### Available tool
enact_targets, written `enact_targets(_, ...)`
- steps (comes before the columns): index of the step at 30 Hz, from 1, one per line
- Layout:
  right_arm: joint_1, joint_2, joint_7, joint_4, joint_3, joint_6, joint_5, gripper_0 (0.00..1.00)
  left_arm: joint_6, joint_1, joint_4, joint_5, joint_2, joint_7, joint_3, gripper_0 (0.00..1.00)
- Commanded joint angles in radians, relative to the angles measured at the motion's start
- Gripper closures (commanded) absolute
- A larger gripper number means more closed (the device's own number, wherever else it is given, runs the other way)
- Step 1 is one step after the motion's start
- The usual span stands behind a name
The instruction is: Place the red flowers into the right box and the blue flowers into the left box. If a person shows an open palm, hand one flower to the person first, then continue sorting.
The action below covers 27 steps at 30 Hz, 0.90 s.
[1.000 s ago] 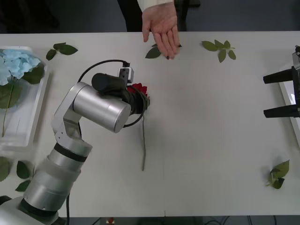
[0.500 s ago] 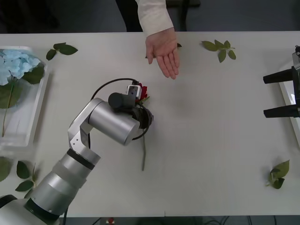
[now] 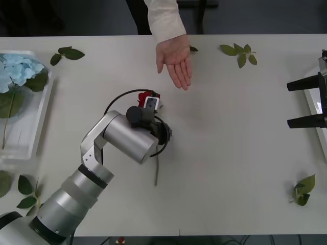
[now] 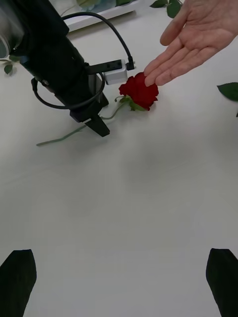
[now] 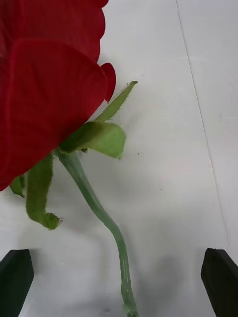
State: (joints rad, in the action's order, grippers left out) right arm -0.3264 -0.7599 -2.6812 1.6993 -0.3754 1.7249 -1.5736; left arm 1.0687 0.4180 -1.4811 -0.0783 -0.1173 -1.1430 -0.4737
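Observation:
A red flower [image 3: 148, 96] lies on the white table, head toward the far side, stem [image 3: 157, 171] running toward me. My left gripper [image 5: 119, 285] hangs open just over it, one finger on each side of the stem [image 5: 94, 203], below the red head [image 5: 49, 74]. The right wrist view has the left gripper [image 4: 94, 124] beside the rose [image 4: 139, 91]. A person's open palm [image 3: 174, 61] is held out just beyond the rose. A blue flower [image 3: 18, 69] lies in the left box [image 3: 43, 120]. My right gripper [image 3: 287, 104] waits open at the right box [image 3: 312, 102].
Loose green leaf sprigs lie at the far right [image 3: 237, 51], the near right [image 3: 304, 190], the far left [image 3: 66, 52] and the near left [image 3: 20, 186]. The person's sleeve [image 3: 164, 18] reaches in over the table's far edge.
My left arm has swung right and toward me, bringing the wrist down over the rose's stem. The person's open hand has shifted slightly. The right arm has not moved.

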Motion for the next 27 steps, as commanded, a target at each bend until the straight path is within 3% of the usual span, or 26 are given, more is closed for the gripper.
enact_targets(1,-0.008,-0.042,-0.024,0.028,-0.013,0.001,-0.003,0.0,-0.007,0.016,0.03,0.02,0.021,0.029,-0.006,0.19)
enact_targets(3,-0.008,-0.042,-0.024,0.028,-0.013,0.001,-0.003,0.0,-0.007,0.018,0.035,0.026,0.021,0.028,-0.006,0.36)
enact_targets(8,-0.008,-0.042,-0.024,0.028,-0.013,0.001,-0.003,0.0,-0.009,0.016,0.045,0.052,0.018,0.029,-0.003,1.0)
enact_targets(18,-0.008,-0.042,-0.024,0.028,-0.013,0.001,-0.003,0.0,-0.035,0.016,-0.008,0.012,-0.021,0.031,0.026,1.0)
enact_targets(24,-0.008,-0.042,-0.024,0.028,-0.013,0.001,-0.003,0.0,-0.033,-0.002,-0.18,-0.094,-0.11,0.019,0.058,1.0)
enact_targets(27,-0.008,-0.042,-0.024,0.028,-0.013,0.001,-0.003,0.0,0.0,-0.025,-0.329,-0.181,-0.174,0.006,0.096,1.0)
